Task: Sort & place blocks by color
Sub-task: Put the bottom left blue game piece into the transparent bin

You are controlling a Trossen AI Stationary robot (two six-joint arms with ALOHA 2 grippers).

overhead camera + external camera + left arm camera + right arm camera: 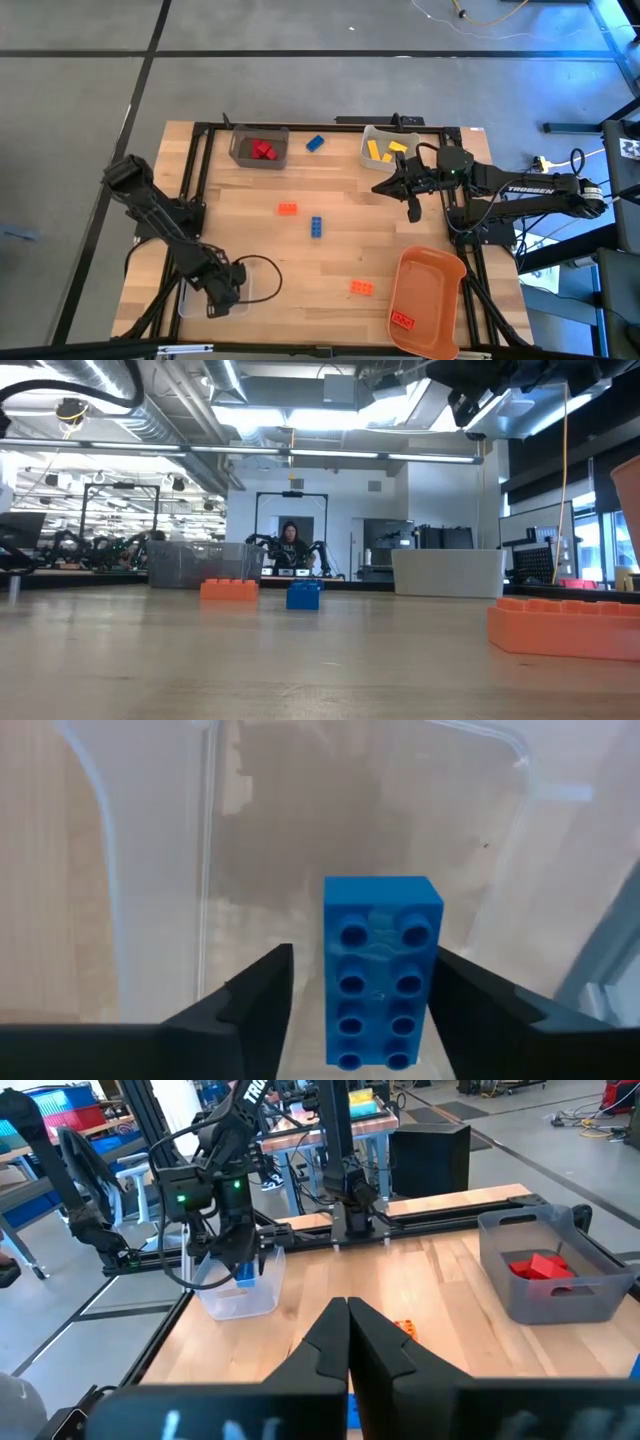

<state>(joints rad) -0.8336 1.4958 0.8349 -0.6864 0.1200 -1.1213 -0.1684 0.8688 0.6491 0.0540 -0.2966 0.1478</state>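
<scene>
Wooden table (330, 250) sat on grey floor, a person (290, 546) way back in the room. Left gripper (355, 1010) hung over the clear bin (262, 290), fingers apart around a blue block (380, 970). Right gripper (347, 1342) was pinched closed, empty. Other blocks (316, 227) were scattered mid-table.

1. A studded plastic brick (382, 970) was bright blue.
2. Its clear plastic bin (300, 840) showed pale wood through it.
3. A grey bin (258, 148) held red bricks (263, 150).
4. A curved tray (428, 290) was orange.
</scene>
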